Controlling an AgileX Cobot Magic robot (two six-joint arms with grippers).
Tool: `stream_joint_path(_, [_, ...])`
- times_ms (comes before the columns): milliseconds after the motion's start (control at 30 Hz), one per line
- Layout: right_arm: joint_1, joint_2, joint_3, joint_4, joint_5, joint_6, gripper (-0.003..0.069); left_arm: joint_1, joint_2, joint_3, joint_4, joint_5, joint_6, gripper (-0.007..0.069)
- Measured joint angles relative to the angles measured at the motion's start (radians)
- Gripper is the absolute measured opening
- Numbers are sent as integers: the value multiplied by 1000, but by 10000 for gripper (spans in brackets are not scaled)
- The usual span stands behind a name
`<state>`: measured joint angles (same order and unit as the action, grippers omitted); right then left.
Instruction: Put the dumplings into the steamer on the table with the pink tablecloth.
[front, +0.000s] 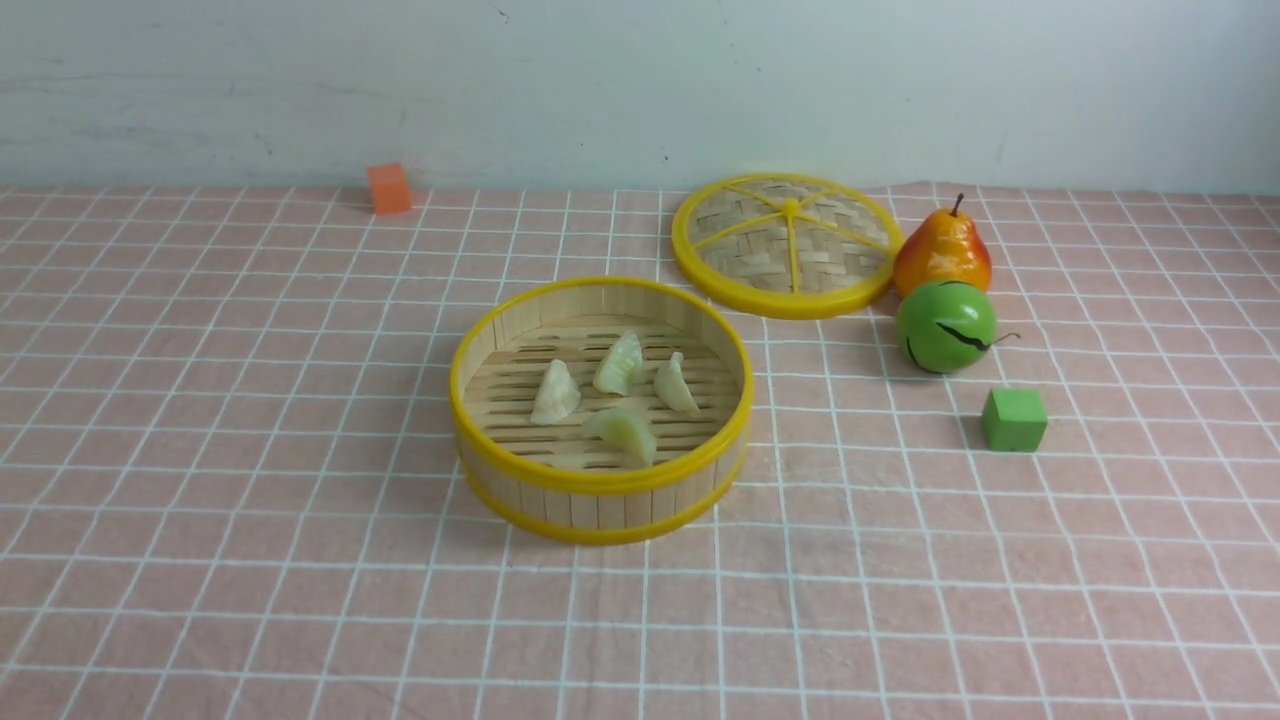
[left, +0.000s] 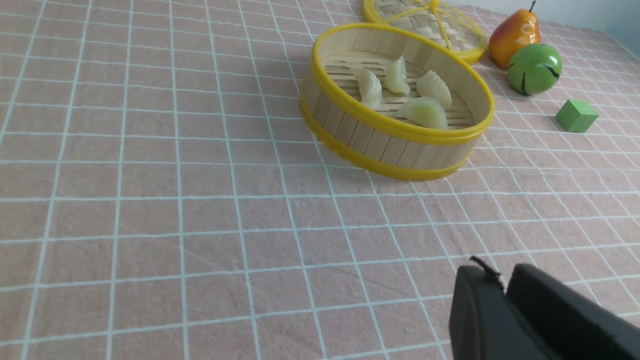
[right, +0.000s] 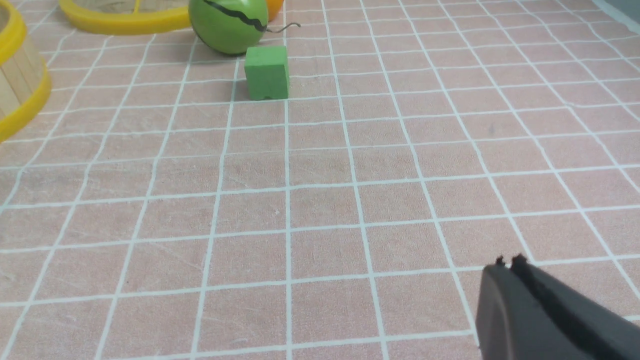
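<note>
An orange cube (front: 389, 188) sits far left on the pink tablecloth (front: 200, 450). At centre, four dumplings (front: 620, 392) lie inside the steamer (front: 600, 485); its lid (front: 787, 246), a pear (front: 942, 250), green ball (front: 946, 326) and green cube (front: 1014, 419) lie right. The left gripper (left: 502, 285) and right gripper (right: 509, 265) hover empty, jaws together.

Front view: I see neither arm.
Left gripper (left: 505, 280): cut by frame corner, body unseen.
Right gripper (right: 507, 262): likewise cut.
Steamer (right: 20, 85): sliver only in right wrist view.
Lid (left: 467, 47): far side cropped.
Pear (front: 942, 250): base hidden behind green ball (front: 945, 325).
</note>
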<state>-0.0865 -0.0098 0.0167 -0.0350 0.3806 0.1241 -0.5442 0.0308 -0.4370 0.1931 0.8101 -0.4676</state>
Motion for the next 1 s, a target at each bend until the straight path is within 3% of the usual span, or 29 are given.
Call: stream_joint_path(1000, [0, 0, -1, 0, 3, 1, -4, 0, 0, 0, 0, 0, 0, 102])
